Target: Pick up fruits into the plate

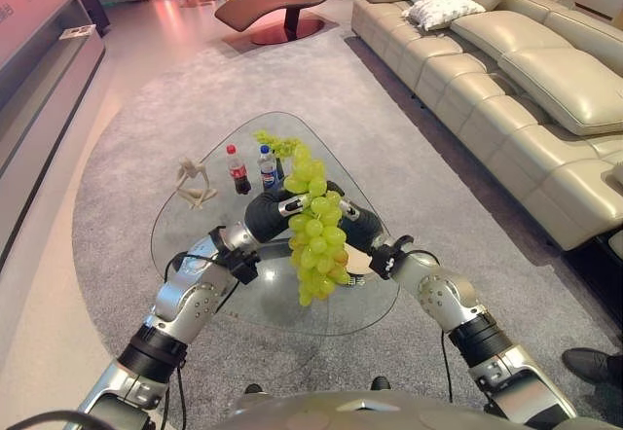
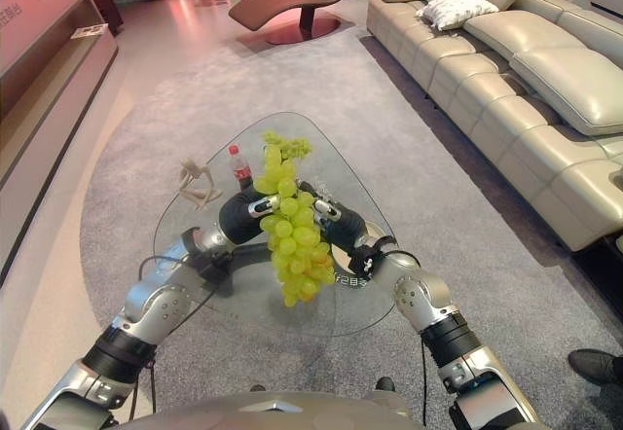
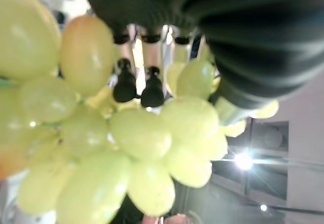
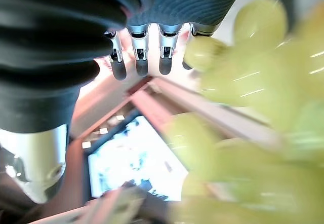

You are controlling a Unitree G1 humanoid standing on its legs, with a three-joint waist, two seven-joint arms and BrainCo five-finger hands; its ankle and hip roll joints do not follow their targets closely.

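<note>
A big bunch of green grapes point(image 1: 313, 226) hangs in the air above the glass table point(image 1: 195, 255), between the two hands. The left hand point(image 1: 271, 214) is at the left side of the bunch, near its upper part, and its fingers point(image 3: 135, 84) curl against the grapes, so it grasps the bunch. The right hand point(image 1: 356, 220) is just at the other side of the bunch; in its wrist view the fingers point(image 4: 140, 57) are straight and loose, with one tip touching a grape, so this hand is open. On the far part of the table stand two small bottles point(image 1: 238, 169), and left of them a pale figurine point(image 1: 194, 183). A plate I cannot make out for certain; something pale shows behind the low end of the bunch. The table stands on a grey carpet point(image 1: 409, 177), and a beige sofa point(image 1: 526, 70) is to the right.
</note>
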